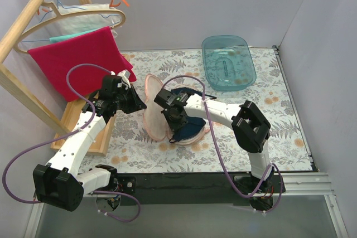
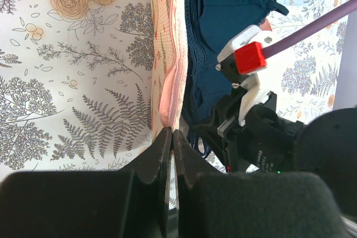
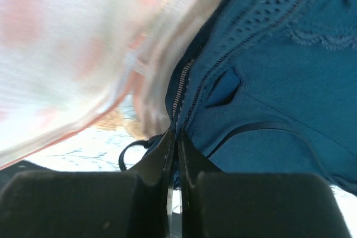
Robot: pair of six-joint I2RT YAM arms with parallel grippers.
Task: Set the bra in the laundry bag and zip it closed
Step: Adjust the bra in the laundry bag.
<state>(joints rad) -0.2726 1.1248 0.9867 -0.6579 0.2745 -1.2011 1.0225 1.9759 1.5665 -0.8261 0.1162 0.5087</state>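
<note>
Top external view: the laundry bag lies open on the tabletop, the bra resting in its lower half. The left hand is clamped on the raised flap edge. The right hand has its fingers together on the bra's edge, beside the zipper. Tucking seems the step in hand; next, the loose strap must go inside before zipping

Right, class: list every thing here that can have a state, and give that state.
laundry bag: open, unzipped, one half raised.
bra: lying in the open bag.
left gripper: shut on the laundry bag's edge.
right gripper: shut on the bra.
teal tub: upright, lidless.
red towel: hung up.
</note>
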